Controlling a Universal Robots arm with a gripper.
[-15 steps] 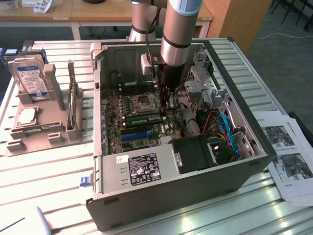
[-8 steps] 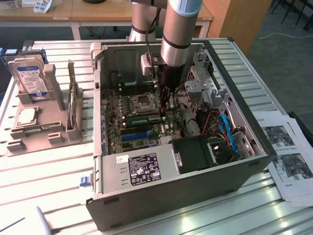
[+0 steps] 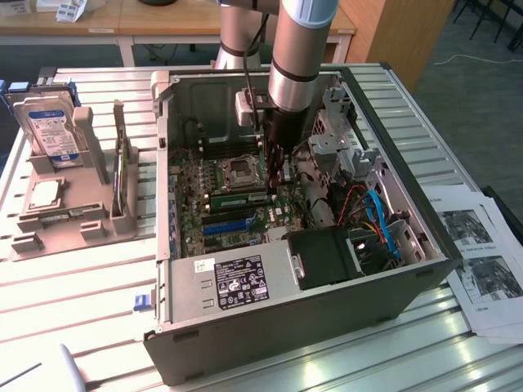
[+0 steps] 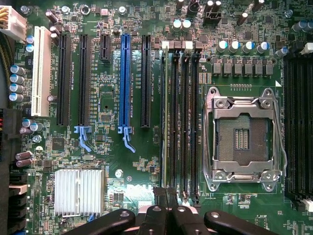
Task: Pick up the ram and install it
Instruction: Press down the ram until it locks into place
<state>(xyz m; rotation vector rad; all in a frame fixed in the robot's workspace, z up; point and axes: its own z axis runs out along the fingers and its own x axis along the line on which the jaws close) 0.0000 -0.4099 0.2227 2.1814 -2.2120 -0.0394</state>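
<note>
Shut tight on nothing, with the tool (image 3: 274,175) down inside the open computer case (image 3: 245,335) at mid-tabletop, tips at the end of the ram (image 3: 239,198). Looks seated in its slot just beside the CPU socket (image 3: 241,170), so probably the pressing-in step. Calls for straight, even downward pressure, no tilt.

Green motherboard (image 4: 146,147), blue slot (image 4: 125,81), silver ribbed heatsink (image 4: 78,192), black gripper (image 4: 166,208), grey case (image 3: 278,314).

Ram (image 3: 239,198) in motherboard (image 3: 214,184) inside case (image 3: 286,310)
</note>
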